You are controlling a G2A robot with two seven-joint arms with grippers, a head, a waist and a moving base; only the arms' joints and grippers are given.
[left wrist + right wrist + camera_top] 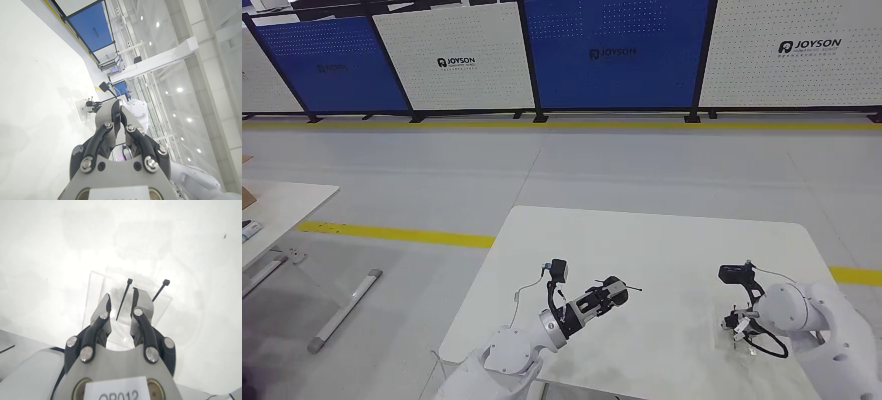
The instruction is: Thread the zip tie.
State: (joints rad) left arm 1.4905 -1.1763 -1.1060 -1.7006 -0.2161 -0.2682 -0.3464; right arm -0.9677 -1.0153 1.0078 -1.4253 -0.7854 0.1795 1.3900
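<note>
My left gripper [616, 291] [120, 107] hovers over the middle of the white table [662, 235], shut on a thin black zip tie [632, 289] that pokes out past its tips. My right gripper [121, 292] [736, 323] is open, pointing down over a clear acrylic holder [94, 291] near the table's right front. Two black zip ties stand in the holder, heads up. One zip tie [123, 300] is between the open fingers, touching neither pad. The other zip tie [160, 290] leans just outside one finger. In the left wrist view the holder [79, 110] and right gripper [91, 104] appear farther off.
The table's front edge lies close under both arms. A thin black strip [7, 348] lies at the edge of the right wrist view. A second table [272, 215] stands to the far left across open floor, with blue and white panels [612, 50] behind.
</note>
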